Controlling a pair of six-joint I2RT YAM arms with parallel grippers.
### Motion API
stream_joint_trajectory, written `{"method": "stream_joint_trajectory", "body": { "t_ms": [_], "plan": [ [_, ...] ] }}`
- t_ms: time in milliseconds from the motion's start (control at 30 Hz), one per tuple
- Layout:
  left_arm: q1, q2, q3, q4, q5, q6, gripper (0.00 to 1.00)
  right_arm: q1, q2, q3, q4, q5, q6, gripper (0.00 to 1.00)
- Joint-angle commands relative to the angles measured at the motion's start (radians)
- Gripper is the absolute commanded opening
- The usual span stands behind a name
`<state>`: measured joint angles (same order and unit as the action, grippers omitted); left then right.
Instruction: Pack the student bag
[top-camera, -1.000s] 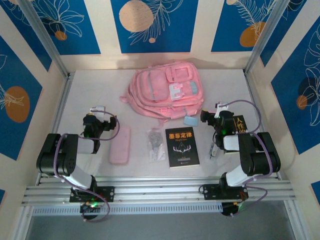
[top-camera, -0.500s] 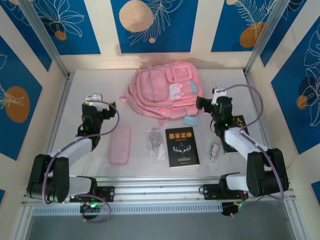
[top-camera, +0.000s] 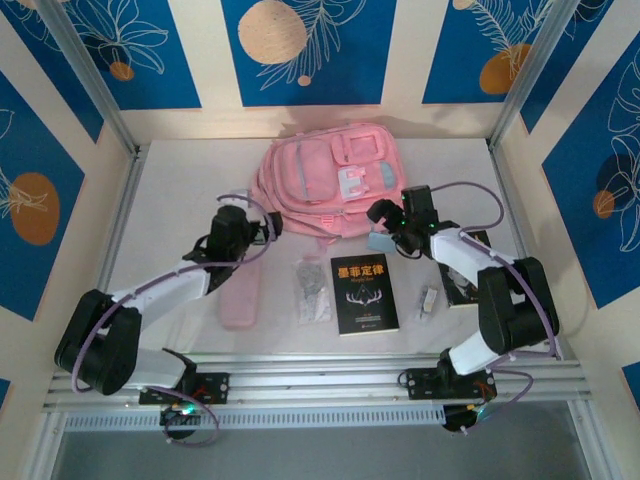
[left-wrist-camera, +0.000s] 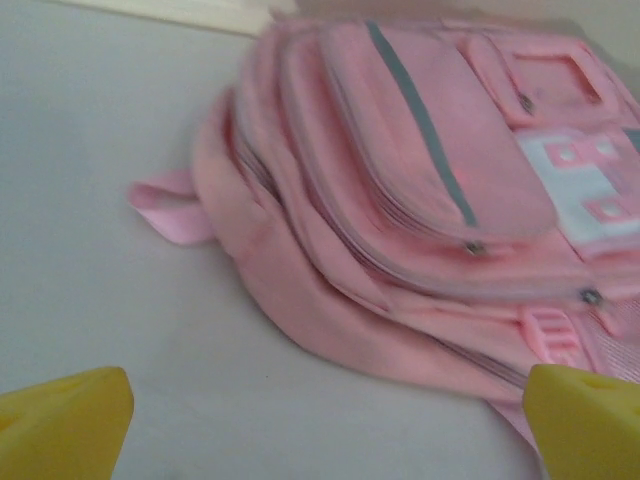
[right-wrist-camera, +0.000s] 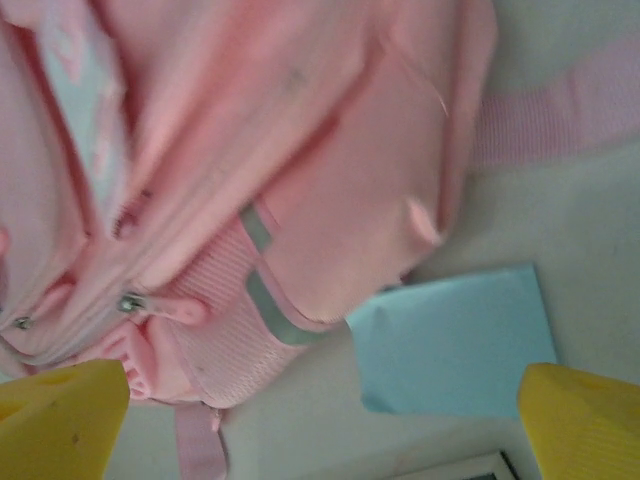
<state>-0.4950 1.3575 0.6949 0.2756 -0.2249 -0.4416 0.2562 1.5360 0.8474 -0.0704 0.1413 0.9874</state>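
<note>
Pink fabric student bag (top-camera: 330, 178) is lying flat at the far middle of the pale table (top-camera: 170, 190), front pockets facing up, one strap trailing off its left side. From above, both arms are reaching toward its near edge: the left gripper (top-camera: 262, 224) is hovering just beside the lower left corner, and the right gripper (top-camera: 380, 213) just beside the lower right corner, above a small light blue card (top-camera: 380, 242). The overhead view is also laying out the loose items nearer the bases: a flat pink pencil case (top-camera: 241, 290), a small clear packet (top-camera: 312, 290) with dark contents, a black book (top-camera: 363, 292), a small white object (top-camera: 428, 300), and a second dark book (top-camera: 470, 275) lying partly under the right arm. The left wrist camera is picking up detail too fine for the overhead: grey zip lines and metal pulls on the bag, with the yellow fingers (left-wrist-camera: 60, 425) standing wide apart and nothing between them. The right wrist camera is looking at the bag's mesh side pocket, the blue card lying against its edge, and that gripper's fingers also spread wide and empty.
</note>
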Motion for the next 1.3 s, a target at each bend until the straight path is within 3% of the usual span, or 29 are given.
{"method": "stream_joint_trajectory", "body": {
  "t_ms": [0,233,333,433,700,867,1033,1267],
  "plan": [
    [-0.027,0.009,-0.009,-0.031,0.048,-0.088,1.0,0.004,0.038,-0.035,0.164,-0.082,0.181,1.0],
    [-0.063,0.058,-0.004,-0.048,0.129,-0.102,1.0,0.012,0.16,-0.025,0.35,-0.072,0.181,0.96],
    [-0.069,0.073,-0.001,-0.034,0.147,-0.109,1.0,0.005,0.206,-0.001,0.349,-0.049,0.18,0.89],
    [-0.075,0.082,0.0,-0.023,0.152,-0.102,1.0,0.002,0.245,0.016,0.384,-0.041,0.17,0.75],
    [-0.08,0.118,0.012,-0.004,0.244,0.007,0.99,-0.057,0.269,0.07,0.419,-0.187,0.105,0.0],
    [-0.083,0.169,0.069,-0.029,0.361,0.098,0.97,-0.069,0.212,0.145,0.317,-0.296,0.099,0.0],
    [-0.104,0.199,0.134,-0.048,0.429,0.133,0.94,-0.062,0.162,0.273,0.096,-0.334,0.057,0.0],
    [-0.16,0.257,0.255,-0.088,0.472,0.179,0.76,-0.049,0.151,0.32,0.049,-0.37,0.119,0.0]
  ]
}}
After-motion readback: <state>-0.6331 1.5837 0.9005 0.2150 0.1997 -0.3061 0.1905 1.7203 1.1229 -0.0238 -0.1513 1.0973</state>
